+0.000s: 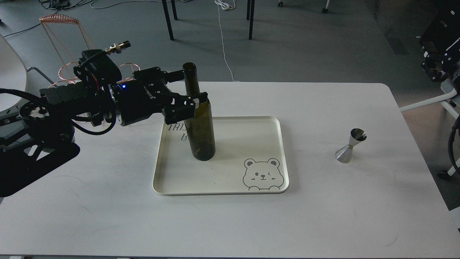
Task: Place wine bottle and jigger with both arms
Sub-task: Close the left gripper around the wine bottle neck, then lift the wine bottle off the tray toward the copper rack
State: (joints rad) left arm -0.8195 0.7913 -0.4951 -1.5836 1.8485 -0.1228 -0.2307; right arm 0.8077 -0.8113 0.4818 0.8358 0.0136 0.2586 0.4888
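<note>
The wine bottle (201,129), dark olive-green, stands upright in the left half of the cream tray (251,144). My left gripper (189,88) is open, and its two fingers straddle the bottle's neck and shoulder, one behind and one in front. I cannot tell whether the fingers touch the glass. The jigger (350,145), a small shiny steel hourglass cup, stands alone on the table to the right of the tray. Only part of my right arm (444,54) shows at the right edge; its gripper is in view.
A rose-gold wire rack (63,43) stands at the table's back left, mostly hidden behind my left arm. The tray has a bear drawing (261,174) at its front right corner. The white table (230,223) ends at its front and right edges. Chair legs stand on the floor beyond.
</note>
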